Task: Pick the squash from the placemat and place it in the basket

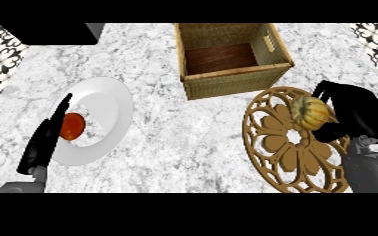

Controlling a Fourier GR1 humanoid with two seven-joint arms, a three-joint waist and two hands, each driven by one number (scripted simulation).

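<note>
While the squash is sitting on the upper right part of the round openwork placemat, it is being enclosed by the right hand at the right side of the frame. The black fingers are being curled round the squash's right side and the thumb is being pressed in below it, so that the yellow-orange ribbed squash is being pinched between them. Whether the squash is being lifted clear of the placemat or is still touching it cannot be told from this view.

The placemat, tan with a flower-shaped cutout pattern, is being shown at the lower right of the frame, lying flat on the grey marbled counter. Just above and to the left of it, in the upper centre of the frame, the woven basket is being seen from above, its dark wooden floor bare and its near wall close to the placemat's upper edge without being touched by it.

At the left of the frame a white plate is being shown on the counter, with a red-orange round fruit, possibly a tomato, lying on its left part. The left hand is being held at the plate's left edge, its fingers straight and pointing toward the top of the frame, with nothing being held. A dark block is being shown at the upper left corner.
</note>
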